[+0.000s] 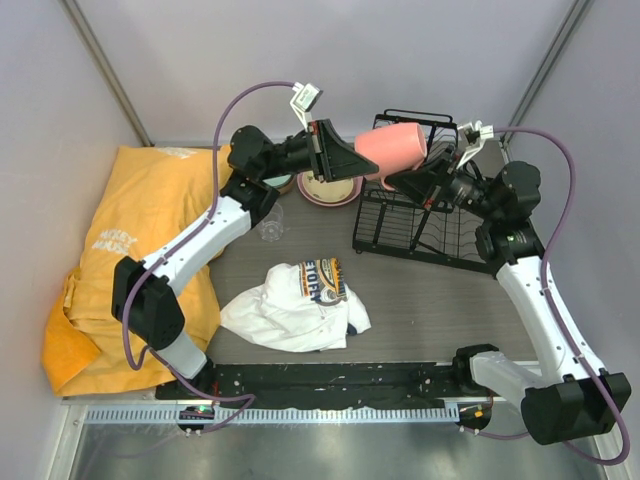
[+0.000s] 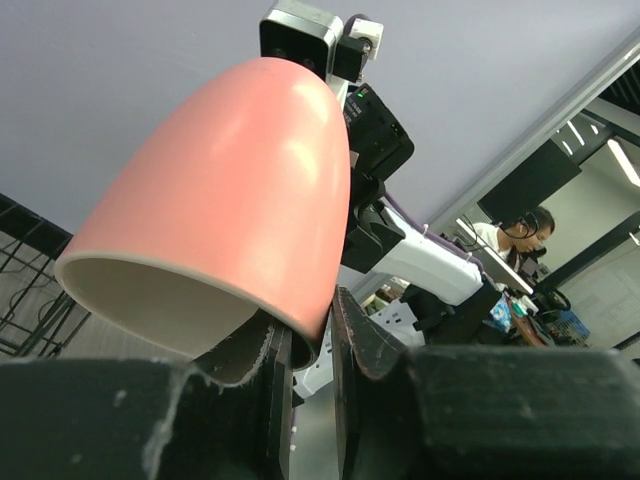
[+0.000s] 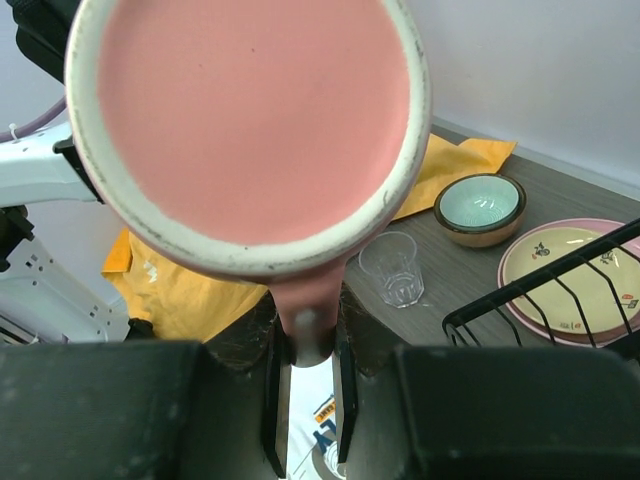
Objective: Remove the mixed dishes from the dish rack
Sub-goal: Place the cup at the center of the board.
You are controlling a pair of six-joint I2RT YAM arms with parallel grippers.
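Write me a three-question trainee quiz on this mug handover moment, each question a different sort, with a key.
1. True or false: both the left gripper and the right gripper are closed on the pink mug.
2. Multiple choice: where is the clear glass? A) in the dish rack B) upright on the table C) inside the mint-green bowl
3. Fill in: the cream patterned plate lies on top of the big ____ plate.

Key: 1. True: the left grips the rim, the right grips the handle. 2. B. 3. pink.
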